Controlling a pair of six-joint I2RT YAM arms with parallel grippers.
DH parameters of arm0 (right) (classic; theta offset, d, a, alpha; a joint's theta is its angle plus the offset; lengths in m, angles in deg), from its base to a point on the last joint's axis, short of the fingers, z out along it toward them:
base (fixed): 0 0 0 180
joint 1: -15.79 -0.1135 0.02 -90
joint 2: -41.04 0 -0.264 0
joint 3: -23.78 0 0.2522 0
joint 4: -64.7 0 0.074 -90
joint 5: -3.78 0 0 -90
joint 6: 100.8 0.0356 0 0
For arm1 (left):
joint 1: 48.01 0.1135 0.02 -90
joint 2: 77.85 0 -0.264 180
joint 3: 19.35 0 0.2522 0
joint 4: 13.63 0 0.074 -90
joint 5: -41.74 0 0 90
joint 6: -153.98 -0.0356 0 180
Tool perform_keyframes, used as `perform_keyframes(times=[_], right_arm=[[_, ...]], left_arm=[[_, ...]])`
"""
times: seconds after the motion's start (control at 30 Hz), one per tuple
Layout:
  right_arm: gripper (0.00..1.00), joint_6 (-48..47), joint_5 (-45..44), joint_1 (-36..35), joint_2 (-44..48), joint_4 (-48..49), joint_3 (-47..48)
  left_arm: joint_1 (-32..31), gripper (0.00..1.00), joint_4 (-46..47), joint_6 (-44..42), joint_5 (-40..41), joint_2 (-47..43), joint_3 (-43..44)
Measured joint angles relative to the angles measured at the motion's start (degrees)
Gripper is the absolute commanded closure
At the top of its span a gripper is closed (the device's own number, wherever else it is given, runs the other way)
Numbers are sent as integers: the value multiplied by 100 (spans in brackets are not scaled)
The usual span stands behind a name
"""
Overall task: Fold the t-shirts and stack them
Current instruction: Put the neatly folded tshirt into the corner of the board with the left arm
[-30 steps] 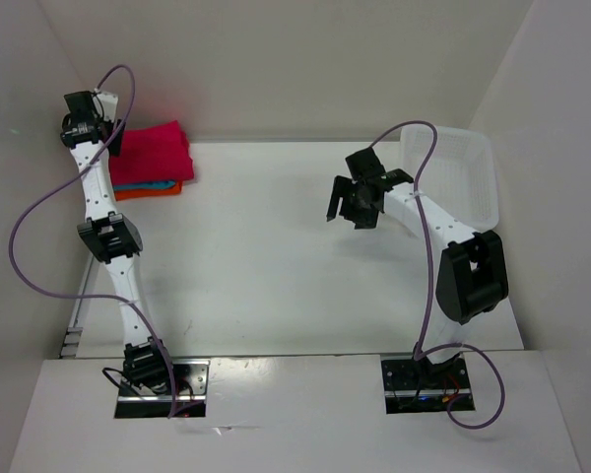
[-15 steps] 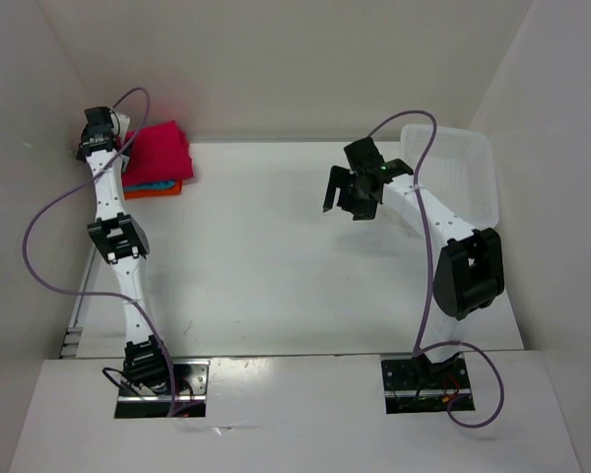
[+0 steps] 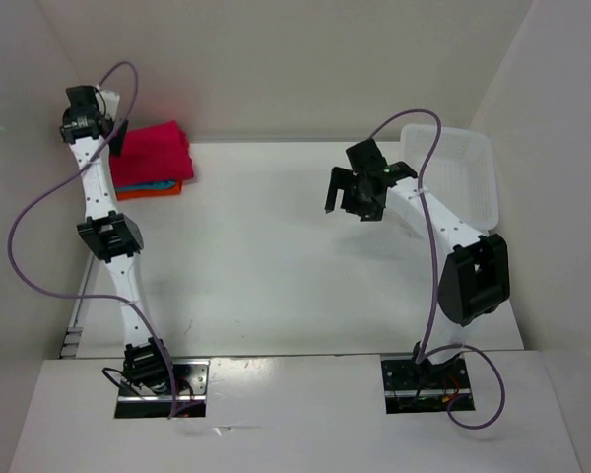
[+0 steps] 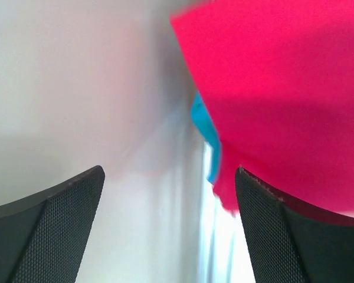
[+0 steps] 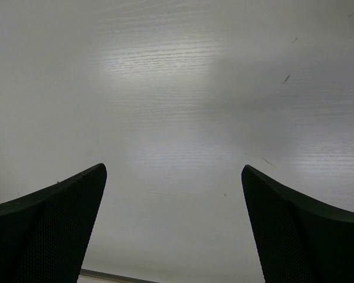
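Top view: a white counter inside white walls, with two robot arms rising from its near edge. Three folded shirts lie stacked in the far left corner: a pink-red shirt on top, a thin strip of a teal shirt under it, and an orange shirt at the bottom. The left arm reaches up to that corner, and the left fingers hang at the stack's left edge, just beside the pink-red shirt. Whether they touch the cloth cannot be told from here. The right fingers hover over bare counter right of centre, well apart from the shirts. A white mesh basket sits at the far right, behind the right arm.

Left wrist view: the two dark finger pads stand wide apart with nothing between them. The pink-red shirt fills the upper right, its edge reaching down to the tip of the right-hand pad; the teal shirt peeks out beneath it. The rest is pale surface.

Right wrist view: the pads are spread wide, holding nothing, above plain counter. No shirt shows here.
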Motion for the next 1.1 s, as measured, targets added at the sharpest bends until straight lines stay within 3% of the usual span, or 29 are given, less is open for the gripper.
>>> perform_keyframes(times=[0.2, 0.33, 0.43, 0.5, 0.63, 0.73, 0.9, 1.1], right_arm=[[0, -144, -431, 0, 743, -59, -350], [0, -306, -581, 0, 1453, -164, -802], [0, -396, -664, 0, 1860, -284, -1016], [0, -474, -699, 2, 2065, -286, -1102], [0, -597, -691, 9, 2334, -254, -1215], [0, -691, -636, 87, 2411, -229, -1287], [0, -892, -566, 221, 2417, -199, -1296], [0, -1043, -570, 223, 2522, -162, -1410]], left_arm=[[46, 0, -831, 466, -1530, -1757, -90], [149, 0, -1025, 619, -2393, -3305, -1416], [363, 0, -1008, 756, -2949, -4323, -3008], [492, 0, -726, 916, -3165, -5198, -4756], [555, 0, -151, 1366, -3158, -6782, -8212], [520, 0, 105, 1644, -2905, -7788, -9823], [868, 0, 509, 1847, -2332, -9049, -10891], [1386, 0, 782, 1934, -2216, -9324, -11064]])
